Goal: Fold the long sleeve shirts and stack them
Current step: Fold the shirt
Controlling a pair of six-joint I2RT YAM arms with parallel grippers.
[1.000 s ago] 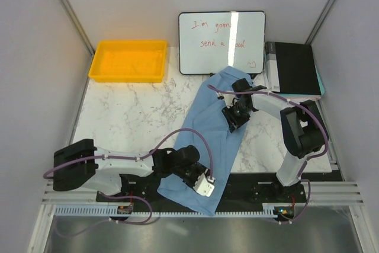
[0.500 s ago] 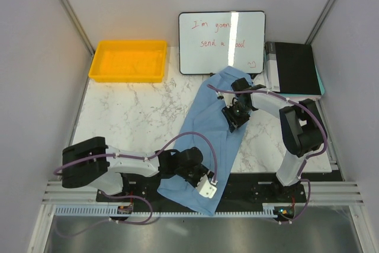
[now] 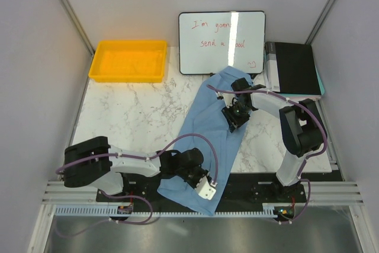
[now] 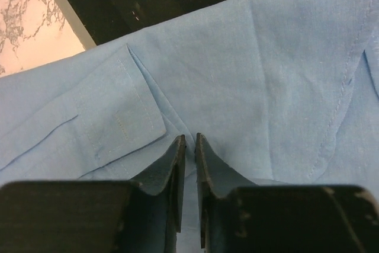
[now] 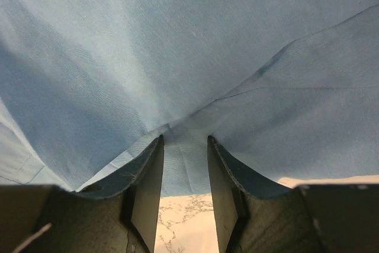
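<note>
Top view: bright, even overhead light. Soft, faint shadows lie under the arms on the marble table (image 3: 130, 117). A vertical glare streak on the whiteboard (image 3: 235, 31) washes out part of the writing.
Left wrist view: light blue shirt (image 4: 266, 75) evenly lit, stitching sharp. The left fingers (image 4: 169, 173) are dark and soft-focused.
Right wrist view: shirt (image 5: 177, 39) shaded darker at left and paler at right. The right fingers (image 5: 148, 182) are shadowed and blurred near the lens.

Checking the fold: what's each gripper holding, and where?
Right gripper pinches the shirt at a mid-length fold; left gripper, jaws nearly shut on its near end: hold unclear.
</note>
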